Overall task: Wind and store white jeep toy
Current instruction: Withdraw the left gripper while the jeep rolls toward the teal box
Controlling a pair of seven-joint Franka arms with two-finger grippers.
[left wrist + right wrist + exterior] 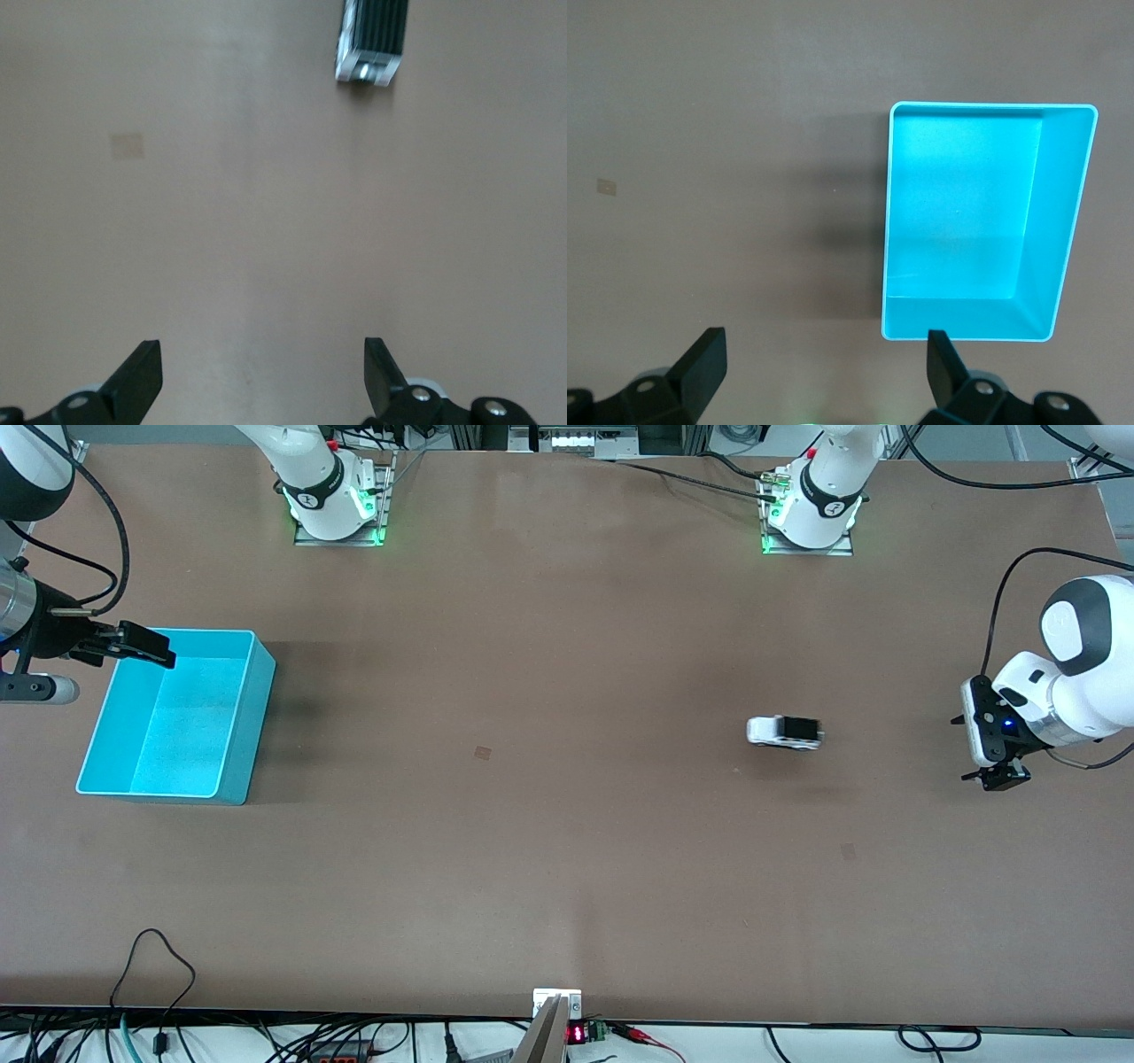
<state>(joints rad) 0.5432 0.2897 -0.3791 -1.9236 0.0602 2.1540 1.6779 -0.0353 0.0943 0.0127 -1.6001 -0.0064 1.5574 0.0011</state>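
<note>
Sitting alone on the bare table [567,850] toward the left arm's end, the white jeep toy [785,732], upright on its wheels and well apart from the teal bin [239,717] at the right arm's end, nothing wound or stored yet. Hanging over the table near the jeep, the left gripper [997,775], fingers [142,376] spread wide and empty, probably placed for the pickup. Waiting over the bin's rim, the right gripper [146,646], equally wide and empty.
</note>
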